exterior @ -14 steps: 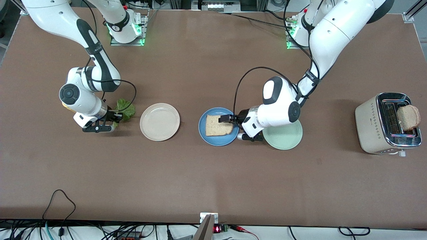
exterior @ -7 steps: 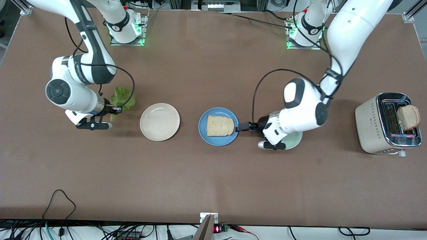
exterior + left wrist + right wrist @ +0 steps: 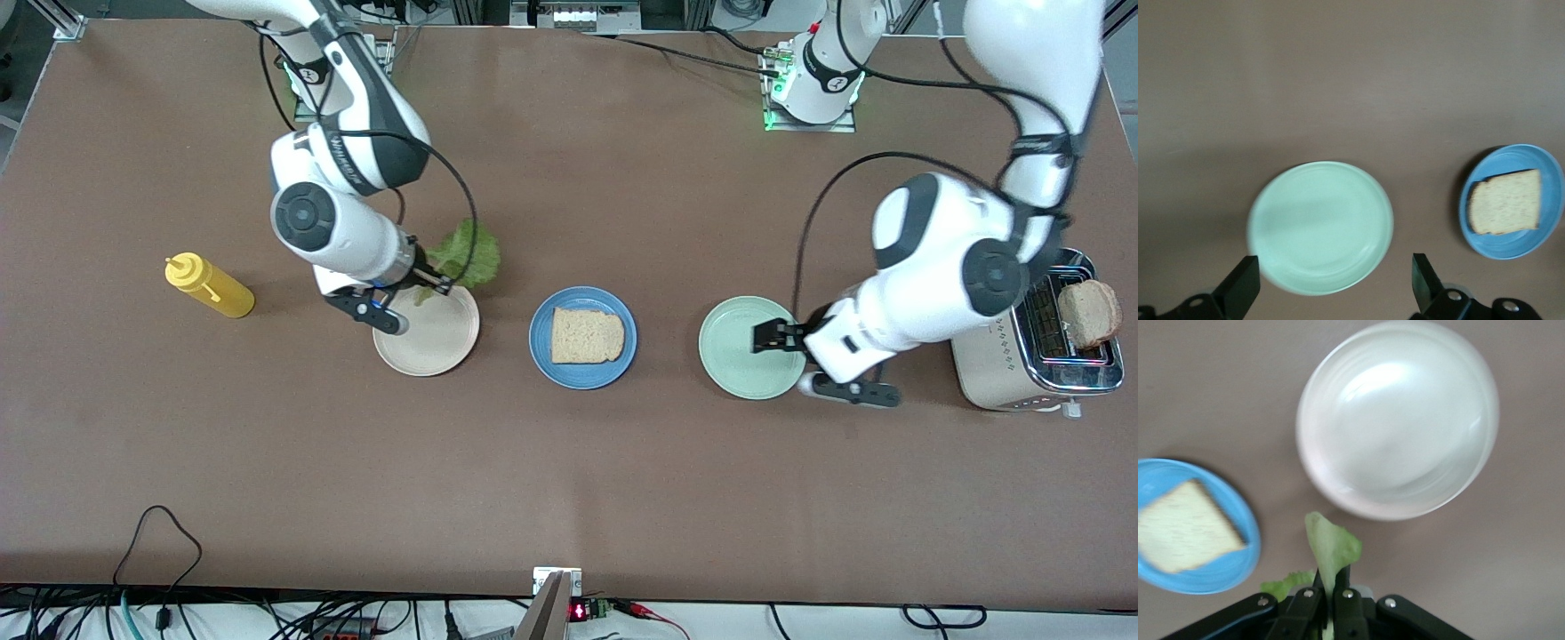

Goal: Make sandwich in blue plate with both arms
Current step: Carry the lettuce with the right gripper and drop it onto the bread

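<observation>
One tan bread slice (image 3: 585, 336) lies flat on the blue plate (image 3: 582, 378) at mid-table; the plate (image 3: 1531, 247) and bread (image 3: 1506, 202) also show in the left wrist view. My right gripper (image 3: 433, 283) is shut on a green ruffled lettuce leaf (image 3: 464, 252), held in the air over the cream-white plate's (image 3: 436, 347) rim. In the right wrist view the lettuce (image 3: 1331, 550) sticks out of that gripper (image 3: 1335, 587), with the blue plate (image 3: 1238, 567) and bread (image 3: 1181, 537) beside it. My left gripper (image 3: 772, 336) is open and empty over the pale mint-green plate (image 3: 742, 356).
A beige toaster (image 3: 987, 329) with a bread slice (image 3: 1089, 313) sticking up from its slot stands at the left arm's end. A yellow squeeze bottle (image 3: 209, 286) lies at the right arm's end. The mint-green plate (image 3: 1319, 227) and cream-white plate (image 3: 1398, 420) hold nothing.
The right arm lifted the lettuce and carried it toward the blue plate, uncovering the yellow bottle. The left arm drew back from the blue plate across the mint-green plate toward the toaster.
</observation>
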You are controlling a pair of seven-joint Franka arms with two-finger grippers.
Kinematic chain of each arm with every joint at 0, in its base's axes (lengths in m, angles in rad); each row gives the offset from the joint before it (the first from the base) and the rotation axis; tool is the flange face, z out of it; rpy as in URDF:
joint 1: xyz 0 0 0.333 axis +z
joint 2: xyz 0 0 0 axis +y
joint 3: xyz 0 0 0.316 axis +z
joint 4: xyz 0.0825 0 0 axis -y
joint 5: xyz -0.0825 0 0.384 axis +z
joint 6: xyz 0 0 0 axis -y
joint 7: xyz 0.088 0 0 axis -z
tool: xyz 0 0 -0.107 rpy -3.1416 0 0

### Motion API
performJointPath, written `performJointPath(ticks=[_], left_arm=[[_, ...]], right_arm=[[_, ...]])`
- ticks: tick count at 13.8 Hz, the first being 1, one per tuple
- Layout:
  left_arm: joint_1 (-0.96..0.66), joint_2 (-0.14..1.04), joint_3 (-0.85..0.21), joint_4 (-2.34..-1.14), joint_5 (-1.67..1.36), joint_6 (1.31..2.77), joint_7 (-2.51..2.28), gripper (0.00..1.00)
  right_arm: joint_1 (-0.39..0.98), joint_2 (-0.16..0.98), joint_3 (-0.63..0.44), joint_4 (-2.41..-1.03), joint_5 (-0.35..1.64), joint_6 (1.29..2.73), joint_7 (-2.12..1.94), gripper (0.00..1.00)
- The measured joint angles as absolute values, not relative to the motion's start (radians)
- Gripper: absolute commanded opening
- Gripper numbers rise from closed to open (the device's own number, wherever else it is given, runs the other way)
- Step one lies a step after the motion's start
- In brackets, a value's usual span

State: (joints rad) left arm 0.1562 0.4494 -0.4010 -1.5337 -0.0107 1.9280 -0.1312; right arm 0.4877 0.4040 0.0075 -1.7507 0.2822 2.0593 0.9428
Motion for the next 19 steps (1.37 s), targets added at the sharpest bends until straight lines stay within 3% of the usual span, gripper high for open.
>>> performJointPath(ticks=[3, 6, 10, 13, 16, 19], left_arm=[[0.149, 0.419, -0.252, -1.441, 0.001, 1.861, -0.127, 1.00], [0.088, 0.364, -0.085, -1.423, 0.001, 1.795, -0.077, 1.00], [0.056, 0.282, -0.053, -1.419, 0.001, 1.729, -0.058, 1.00], [0.046, 0.242, -0.054, -1.419, 0.001, 1.645, -0.058, 1.00], [0.045, 0.230, -0.053, -1.431, 0.001, 1.619, -0.066, 1.00], [0.047, 0.217, -0.052, -1.465, 0.001, 1.619, -0.068, 1.00]], right_arm=[[0.541, 0.546, 0.007, -1.608, 0.350, 2.109, 1.133, 0.00], [0.596, 0.656, 0.008, -1.539, 0.356, 2.254, 1.224, 0.00], [0.647, 0.743, 0.008, -1.486, 0.387, 2.372, 1.242, 0.00], [0.666, 0.780, 0.008, -1.460, 0.387, 2.389, 1.248, 0.07], [0.667, 0.796, 0.005, -1.454, 0.387, 2.391, 1.248, 0.23], [0.667, 0.799, 0.004, -1.453, 0.388, 2.391, 1.248, 0.51]])
